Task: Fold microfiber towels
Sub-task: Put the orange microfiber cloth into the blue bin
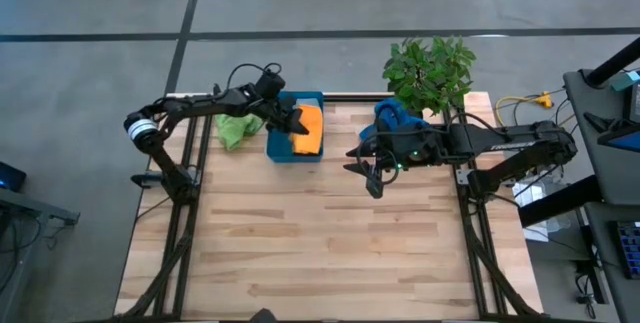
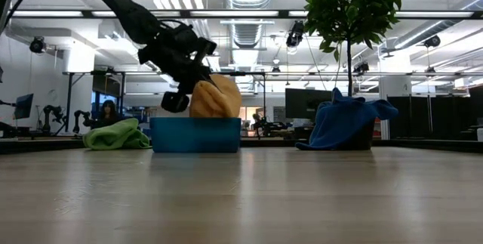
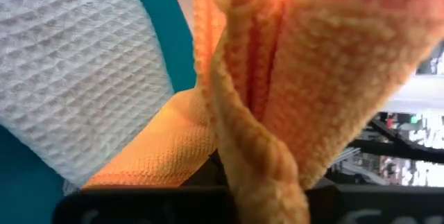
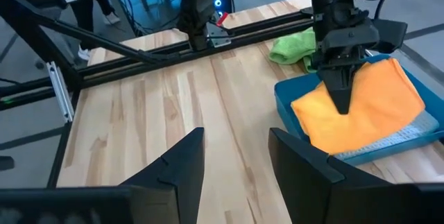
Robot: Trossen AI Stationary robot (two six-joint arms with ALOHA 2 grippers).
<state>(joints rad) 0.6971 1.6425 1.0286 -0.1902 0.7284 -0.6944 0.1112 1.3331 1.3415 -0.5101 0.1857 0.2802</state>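
The orange towel (image 1: 311,129) lies bunched in the teal tray (image 1: 279,149), on top of the grey waffle towel (image 3: 76,78). In the low view the orange towel (image 2: 216,99) bulges above the tray's rim (image 2: 195,134). My left gripper (image 1: 296,123) stands over the tray, shut on the orange towel. The lime green towel (image 1: 236,128) lies crumpled on the table left of the tray. The blue towel (image 1: 393,116) lies heaped at the foot of the plant. My right gripper (image 4: 236,161) is open and empty above the table, right of the tray. My left gripper pinches a raised fold of the orange towel (image 3: 257,78) between its two fingers, several layers thick. The fingers (image 4: 341,89) come from above, pointing down into the tray. The towel's held part stands up; its lower part (image 4: 333,130) rests on the grey towel in the tray.
A potted plant (image 1: 430,68) stands at the table's far right, behind the blue towel. The wide wooden table top (image 1: 320,243) spreads toward the near edge. Dark frame rails run along the table's left and right sides.
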